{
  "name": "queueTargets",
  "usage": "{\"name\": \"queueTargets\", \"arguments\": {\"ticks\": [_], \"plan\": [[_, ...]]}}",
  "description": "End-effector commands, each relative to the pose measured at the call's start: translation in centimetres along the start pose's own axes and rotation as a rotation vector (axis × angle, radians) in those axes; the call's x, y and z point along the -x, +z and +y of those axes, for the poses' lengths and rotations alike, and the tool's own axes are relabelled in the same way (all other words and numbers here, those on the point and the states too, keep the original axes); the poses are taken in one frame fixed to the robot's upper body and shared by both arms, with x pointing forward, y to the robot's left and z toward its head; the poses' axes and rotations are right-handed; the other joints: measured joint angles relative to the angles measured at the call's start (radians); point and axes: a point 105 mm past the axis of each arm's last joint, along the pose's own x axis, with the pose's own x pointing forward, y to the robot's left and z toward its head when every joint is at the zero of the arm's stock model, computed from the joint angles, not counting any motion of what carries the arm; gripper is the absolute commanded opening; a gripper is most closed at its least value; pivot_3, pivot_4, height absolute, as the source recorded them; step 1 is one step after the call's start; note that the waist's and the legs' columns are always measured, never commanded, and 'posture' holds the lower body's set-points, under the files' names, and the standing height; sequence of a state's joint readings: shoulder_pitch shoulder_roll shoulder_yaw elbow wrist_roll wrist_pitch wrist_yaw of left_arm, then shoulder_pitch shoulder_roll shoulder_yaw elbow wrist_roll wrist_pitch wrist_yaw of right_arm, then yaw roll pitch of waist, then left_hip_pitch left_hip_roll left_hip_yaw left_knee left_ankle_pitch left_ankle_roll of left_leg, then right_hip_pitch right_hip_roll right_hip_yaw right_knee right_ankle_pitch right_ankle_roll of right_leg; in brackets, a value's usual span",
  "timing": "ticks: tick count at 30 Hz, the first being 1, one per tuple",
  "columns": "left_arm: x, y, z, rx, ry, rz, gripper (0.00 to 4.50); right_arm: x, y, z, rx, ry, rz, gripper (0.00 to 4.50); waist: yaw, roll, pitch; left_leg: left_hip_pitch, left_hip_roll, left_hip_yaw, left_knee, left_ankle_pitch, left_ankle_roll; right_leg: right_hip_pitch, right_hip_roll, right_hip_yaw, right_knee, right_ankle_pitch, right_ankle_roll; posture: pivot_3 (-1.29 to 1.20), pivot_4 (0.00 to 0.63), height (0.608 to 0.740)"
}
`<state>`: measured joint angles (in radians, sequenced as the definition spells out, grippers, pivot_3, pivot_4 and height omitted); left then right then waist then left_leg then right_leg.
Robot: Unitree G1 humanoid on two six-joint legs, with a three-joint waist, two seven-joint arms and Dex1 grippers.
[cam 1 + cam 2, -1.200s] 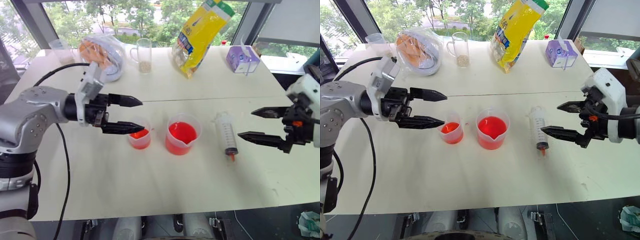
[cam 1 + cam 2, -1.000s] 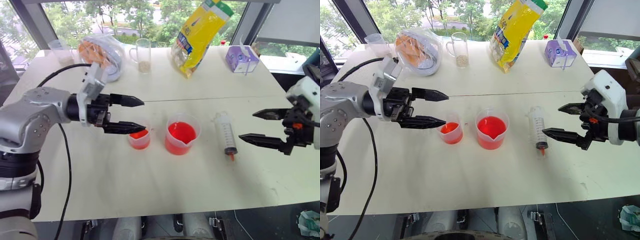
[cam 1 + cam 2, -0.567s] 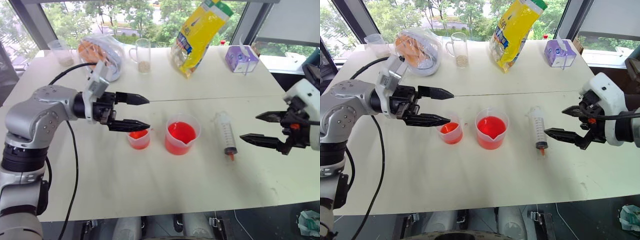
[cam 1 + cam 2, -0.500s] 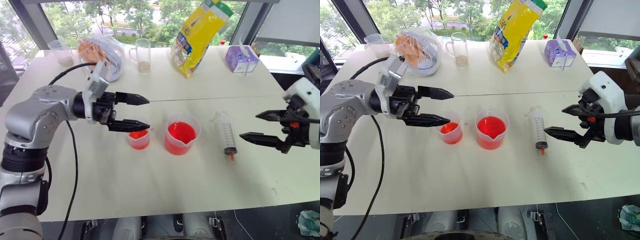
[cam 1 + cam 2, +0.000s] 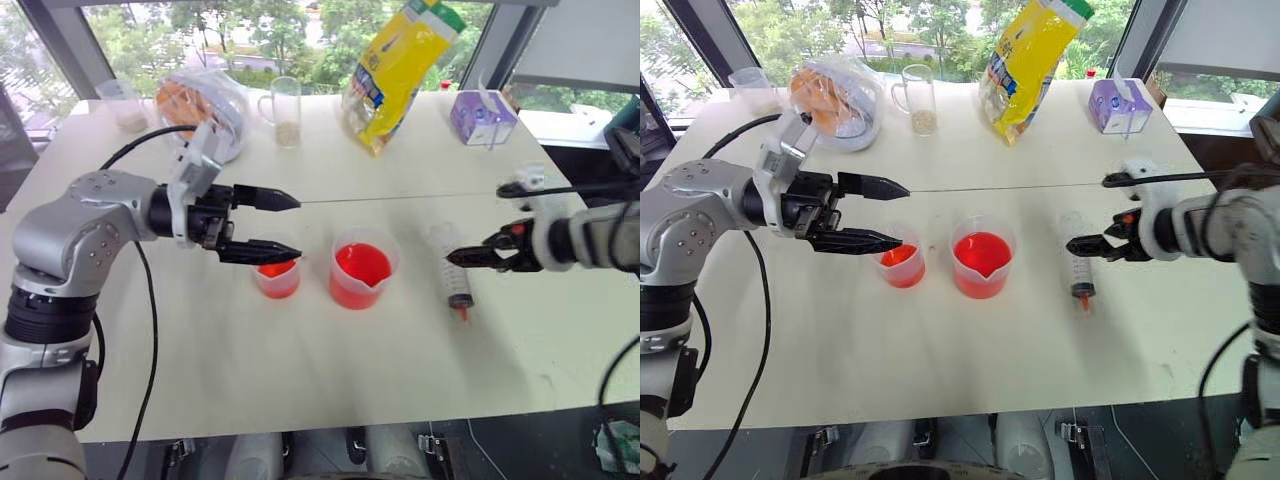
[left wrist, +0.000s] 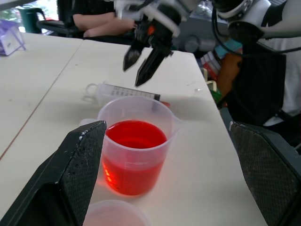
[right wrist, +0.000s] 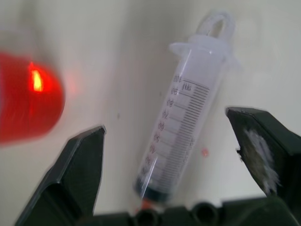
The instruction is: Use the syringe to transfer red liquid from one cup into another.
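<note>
White table (image 5: 300,380) before windows (image 5: 250,30); both end effectors spread, right (image 7: 181,165) over syringe (image 7: 181,141).

The worktop (image 5: 300,390) is a plain off-white. On it lies the syringe (image 7: 183,136), clear plastic printed with black graduation marks and numbers, its tip orange-red. The larger spouted beaker (image 5: 362,268) is clear, holding bright translucent red liquid (image 6: 135,141); the smaller cup (image 5: 278,278) beside it is clear too, with a shallower orange-red fill. The left hand (image 5: 285,222) has black fingers on a silver-grey arm, and the right hand (image 5: 1095,212) is likewise black-fingered with a small orange-red spot at its base. Farther back stand a bright yellow bag (image 5: 400,70) with blue and green printing, a lilac box (image 5: 482,118), a clear handled mug (image 5: 288,108) with a beige layer at its bottom, and a clear bag of orange contents (image 5: 200,105).
</note>
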<state>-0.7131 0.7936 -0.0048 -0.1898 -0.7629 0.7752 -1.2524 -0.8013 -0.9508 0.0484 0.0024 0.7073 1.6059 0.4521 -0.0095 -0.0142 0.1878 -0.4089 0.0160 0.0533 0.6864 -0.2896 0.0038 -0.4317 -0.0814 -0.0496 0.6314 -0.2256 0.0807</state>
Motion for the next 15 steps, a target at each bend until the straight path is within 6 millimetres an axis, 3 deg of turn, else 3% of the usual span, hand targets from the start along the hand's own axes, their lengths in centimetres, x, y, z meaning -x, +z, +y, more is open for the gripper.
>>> {"name": "queueTargets", "arguments": {"ticks": [1, 12, 15], "plan": [[0.1, 0.8, -0.3, -0.049, 0.02, -0.017, 4.34, -0.5, 0.7, -1.5, -0.062, -0.086, 0.027, 4.45, 0.001, 0.0, 0.0, 0.0, 0.0, 0.0, 0.0, 0.0, 0.0, 0.0, 0.0, 0.0, -0.001, 0.0, 0.0, 0.0, 0.15, 0.74], [0.3, 0.5, -0.7, -0.048, 0.066, -0.023, 4.34, -4.6, 0.0, -0.1, 0.007, -0.068, 0.141, 4.45, -0.005, 0.0, 0.0, 0.0, 0.0, 0.0, 0.0, -0.001, 0.001, 0.0, 0.0, -0.001, 0.0, 0.0, 0.0, 0.0, 0.15, 0.74], [0.3, 0.5, -0.7, -0.048, 0.073, -0.026, 4.34, -5.3, -0.3, 0.4, 0.029, -0.063, 0.16, 3.67, -0.006, 0.0, 0.0, 0.001, 0.0, 0.0, 0.0, 0.0, 0.001, 0.0, 0.0, 0.0, 0.0, 0.0, 0.0, 0.0, 0.15, 0.74]]}}
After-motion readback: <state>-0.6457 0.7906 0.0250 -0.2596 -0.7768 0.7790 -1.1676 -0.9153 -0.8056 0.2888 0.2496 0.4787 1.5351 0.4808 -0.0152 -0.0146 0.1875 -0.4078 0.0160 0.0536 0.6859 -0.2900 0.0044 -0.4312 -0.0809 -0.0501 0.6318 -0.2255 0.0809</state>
